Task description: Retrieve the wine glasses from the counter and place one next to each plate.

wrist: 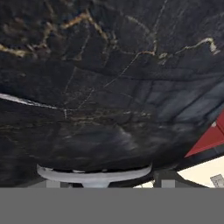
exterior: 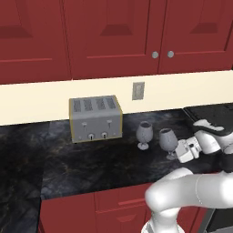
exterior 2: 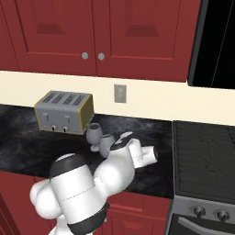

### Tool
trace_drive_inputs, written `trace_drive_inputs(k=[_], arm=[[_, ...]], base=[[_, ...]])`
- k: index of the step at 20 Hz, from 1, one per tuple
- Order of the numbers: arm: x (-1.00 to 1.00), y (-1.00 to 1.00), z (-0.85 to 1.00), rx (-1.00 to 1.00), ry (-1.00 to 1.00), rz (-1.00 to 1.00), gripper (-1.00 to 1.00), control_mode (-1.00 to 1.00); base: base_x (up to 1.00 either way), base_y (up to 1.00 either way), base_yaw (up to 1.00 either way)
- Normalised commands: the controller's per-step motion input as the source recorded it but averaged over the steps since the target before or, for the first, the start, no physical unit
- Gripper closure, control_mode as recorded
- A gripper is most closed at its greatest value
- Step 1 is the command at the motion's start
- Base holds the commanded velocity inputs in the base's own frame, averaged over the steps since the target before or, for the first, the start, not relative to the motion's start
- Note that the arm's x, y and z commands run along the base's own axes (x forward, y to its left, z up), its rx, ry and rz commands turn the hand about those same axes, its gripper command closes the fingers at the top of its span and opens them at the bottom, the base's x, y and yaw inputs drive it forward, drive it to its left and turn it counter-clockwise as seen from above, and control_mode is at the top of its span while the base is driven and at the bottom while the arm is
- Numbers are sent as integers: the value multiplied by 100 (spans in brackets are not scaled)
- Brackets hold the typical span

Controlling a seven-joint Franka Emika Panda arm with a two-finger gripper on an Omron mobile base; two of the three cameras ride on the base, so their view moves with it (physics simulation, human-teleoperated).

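Two grey translucent wine glasses stand on the black marbled counter point(exterior: 91, 159), right of the toaster: the left wine glass point(exterior: 144, 134) point(exterior 2: 94, 133) and the right wine glass point(exterior: 167, 140) point(exterior 2: 108, 143). My gripper point(exterior: 178, 152) is level with the right glass, reaching in from its right side. In the hand view a pale curved edge of that glass point(wrist: 94, 174) lies between my two dark fingertips point(wrist: 168, 178), which stand apart on either side of it. Whether they touch it I cannot tell. In the right base view my own arm hides the gripper. The plates are out of view.
A silver four-slot toaster point(exterior: 95, 118) point(exterior 2: 64, 111) sits at the back of the counter left of a wall socket point(exterior: 138, 90). A black stove top point(exterior 2: 204, 156) adjoins the counter on the right. Red upper cabinets point(exterior: 113, 36) hang above, red drawers below.
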Motion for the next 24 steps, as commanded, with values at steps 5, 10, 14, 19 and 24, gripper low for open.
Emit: trace_drive_inputs(k=[5,10,14,19,24], arm=[[-42,0,56,10,-8,-8,100,-100],[-68,0,100,21,-4,-16,100,-100],[-81,0,100,20,-6,-16,100,-100],[-87,1,100,1,-21,-15,100,-100],[-59,29,95,-2,-20,-19,100,-100]], base=[[0,0,0],[0,0,0],[0,0,0],[0,0,0],[0,0,0]])
